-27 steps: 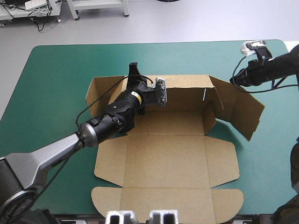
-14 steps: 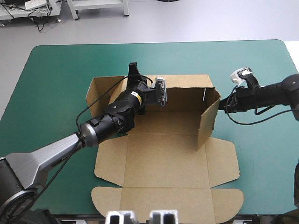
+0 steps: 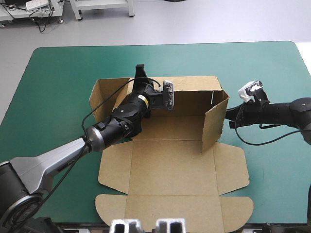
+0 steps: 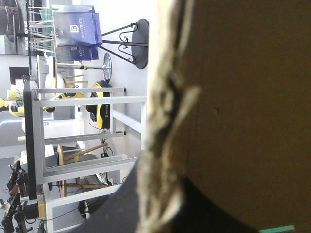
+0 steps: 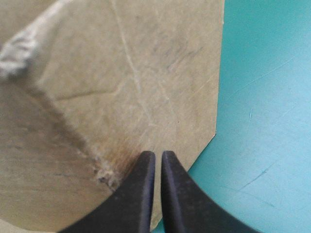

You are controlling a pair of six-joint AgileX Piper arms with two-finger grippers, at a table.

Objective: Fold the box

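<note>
Folding one brown box (image 3: 170, 165) with two grippers on a teal-green bench (image 3: 58, 73).
The box sits at the bench's middle: its back wall (image 3: 194, 97) and right wall (image 3: 214, 124) stand raised, a left flap (image 3: 103, 94) leans half up, and the remaining panels lie flat toward the near edge. The left arm reaches diagonally across the sheet from the near left corner. The left gripper (image 3: 140, 70) pinches the back wall's top edge near its left end, with the board between its black fingers. The right arm comes in low and level from the right edge. The right gripper (image 3: 228, 115) has its fingers slightly apart, tips touching the outer face of the right wall.
</note>
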